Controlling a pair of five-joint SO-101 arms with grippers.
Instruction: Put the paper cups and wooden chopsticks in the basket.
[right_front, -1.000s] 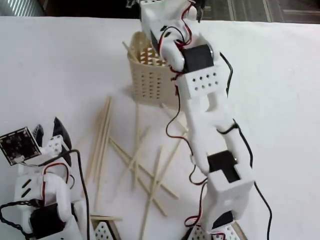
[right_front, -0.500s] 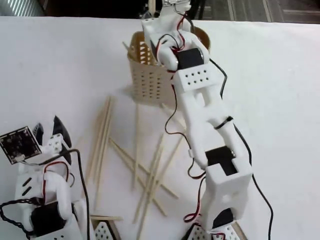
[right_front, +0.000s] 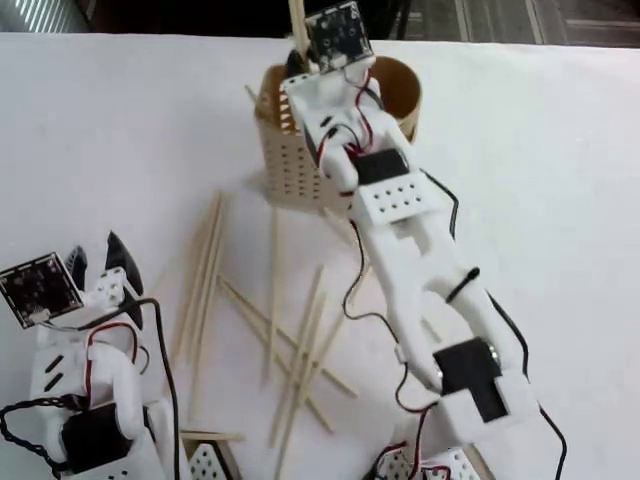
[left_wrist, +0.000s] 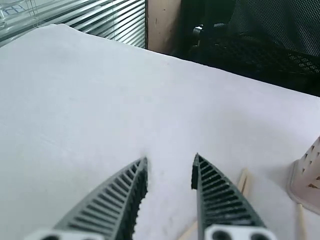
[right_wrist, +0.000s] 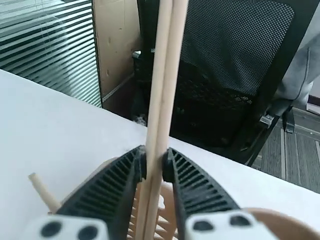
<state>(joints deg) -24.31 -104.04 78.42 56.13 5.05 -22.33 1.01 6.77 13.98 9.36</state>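
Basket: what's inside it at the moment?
One chopstick pokes out of the basket, and the right gripper holds two chopsticks upright over it. The right arm covers the rest inside; whether the paper cup sits in it or beside it cannot be told.

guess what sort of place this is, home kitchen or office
Most likely an office or lab room: a black mesh office chair and slatted window blinds stand behind a white table.
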